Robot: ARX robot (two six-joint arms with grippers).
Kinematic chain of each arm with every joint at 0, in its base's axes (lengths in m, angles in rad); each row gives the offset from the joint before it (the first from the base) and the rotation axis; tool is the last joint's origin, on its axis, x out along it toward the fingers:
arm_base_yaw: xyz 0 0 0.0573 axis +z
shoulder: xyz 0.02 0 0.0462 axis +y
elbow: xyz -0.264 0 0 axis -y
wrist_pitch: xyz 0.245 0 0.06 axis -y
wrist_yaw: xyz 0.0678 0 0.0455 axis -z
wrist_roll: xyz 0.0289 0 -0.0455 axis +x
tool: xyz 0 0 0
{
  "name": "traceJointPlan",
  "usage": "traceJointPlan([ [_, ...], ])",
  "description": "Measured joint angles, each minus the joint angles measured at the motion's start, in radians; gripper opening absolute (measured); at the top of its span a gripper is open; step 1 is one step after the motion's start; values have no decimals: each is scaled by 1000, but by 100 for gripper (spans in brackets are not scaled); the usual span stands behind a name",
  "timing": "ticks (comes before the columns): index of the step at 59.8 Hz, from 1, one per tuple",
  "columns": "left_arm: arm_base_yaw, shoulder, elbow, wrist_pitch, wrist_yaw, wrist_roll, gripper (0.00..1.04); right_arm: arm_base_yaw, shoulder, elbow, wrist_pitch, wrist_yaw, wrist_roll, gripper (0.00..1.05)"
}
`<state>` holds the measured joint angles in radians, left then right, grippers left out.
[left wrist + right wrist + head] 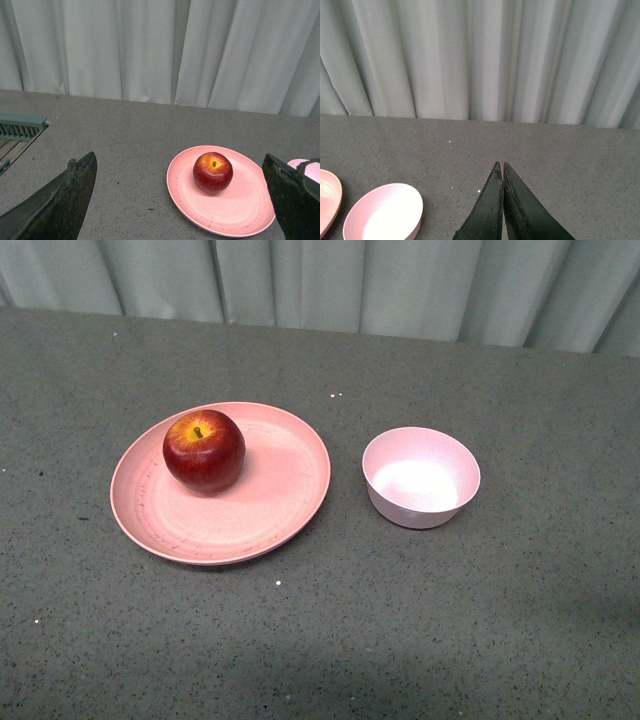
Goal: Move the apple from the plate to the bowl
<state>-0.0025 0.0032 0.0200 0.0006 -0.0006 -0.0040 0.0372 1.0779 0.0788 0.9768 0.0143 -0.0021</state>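
The left gripper (178,156) hangs with its dark jaws spread wide and holds nothing. The right gripper (500,165) has its jaws pressed together, also empty. The round, glossy dark-red apple (204,450) sits on the wide, shallow salmon-pink plate (270,510), toward its far left part. The small, deep pale pink bowl (400,512) stands empty just right of the plate on the grey speckled table (450,630).

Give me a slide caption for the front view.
A red apple sits on a pink plate, an empty pale pink bowl standing apart beside it.
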Motion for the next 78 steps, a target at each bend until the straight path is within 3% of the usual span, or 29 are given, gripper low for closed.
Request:
traceJointPlan([
  [8, 0, 0, 0, 0, 0, 0, 98, -34, -109, -25, -77, -8, 0, 1],
  [38, 0, 0, 0, 0, 0, 0, 98, -35, -541, -74, -447, -13, 0, 1],
  [78, 0, 0, 0, 0, 0, 0, 98, -35, -835, -74, -731, -13, 0, 1],
])
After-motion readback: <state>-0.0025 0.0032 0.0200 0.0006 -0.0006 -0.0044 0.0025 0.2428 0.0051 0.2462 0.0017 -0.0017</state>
